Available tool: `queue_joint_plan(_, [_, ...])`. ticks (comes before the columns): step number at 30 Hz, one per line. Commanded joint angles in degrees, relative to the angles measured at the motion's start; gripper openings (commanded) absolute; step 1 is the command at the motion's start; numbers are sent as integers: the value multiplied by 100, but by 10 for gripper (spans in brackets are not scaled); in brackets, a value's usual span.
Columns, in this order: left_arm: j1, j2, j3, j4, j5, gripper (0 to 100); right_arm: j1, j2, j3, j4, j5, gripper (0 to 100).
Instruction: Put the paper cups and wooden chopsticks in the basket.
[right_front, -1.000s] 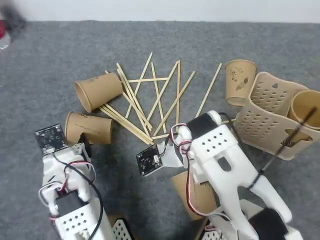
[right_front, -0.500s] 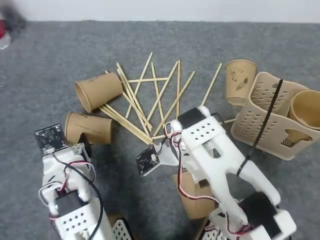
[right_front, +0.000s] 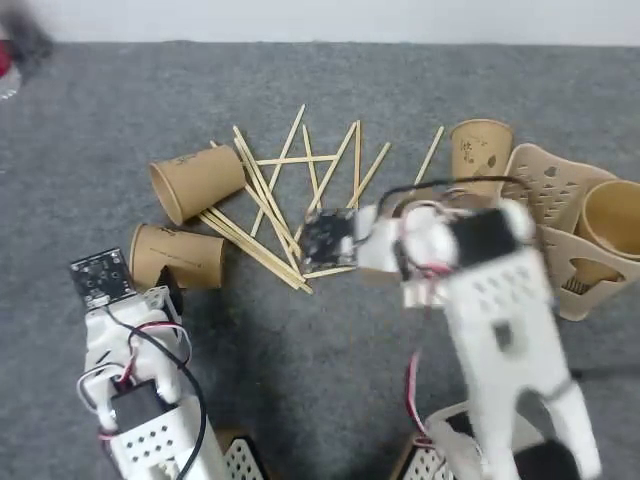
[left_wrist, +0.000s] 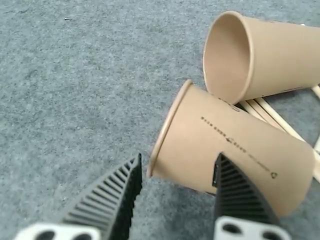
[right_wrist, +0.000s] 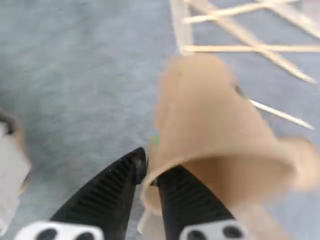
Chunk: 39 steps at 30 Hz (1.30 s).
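Grey carpet (right_front: 400, 90); tan paper cup (right_wrist: 210, 125), rim pinched in right gripper (right_wrist: 151, 172); left gripper (left_wrist: 177, 165) agape.

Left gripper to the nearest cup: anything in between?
Nothing. In the left wrist view the open left gripper faces the cup lying on its side, with only bare carpet showing between them.

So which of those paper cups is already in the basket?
The cup at the far right, standing inside the basket. Two others lie on the carpet, one lies beside the basket, one is in the right pincer.
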Motion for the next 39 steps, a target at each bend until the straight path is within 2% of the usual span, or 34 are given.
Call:
queue_joint_plan(1, [-35,-53,-31,-114,26,225,602,-681,-800,207,-378,7])
queue_joint_plan(6, [-35,-53,-31,-105,26,225,1956,-1059,-1363,-259,-651,7])
queue_joint_plan(11, [-35,-53,-31,-97,26,225,3336,-1270,-1705,-910,-598,7])
queue_joint_plan(19, [-35,-53,-31,-97,26,225,5446,-1262,-1741,-1007,985,7])
queue_joint_plan(28, [-44,-44,-31,-44,26,225,5657,-1051,-1521,-532,1565,7])
queue_joint_plan(39, [-44,-53,-31,-9,26,225,5481,101,-1380,-488,1319,7])
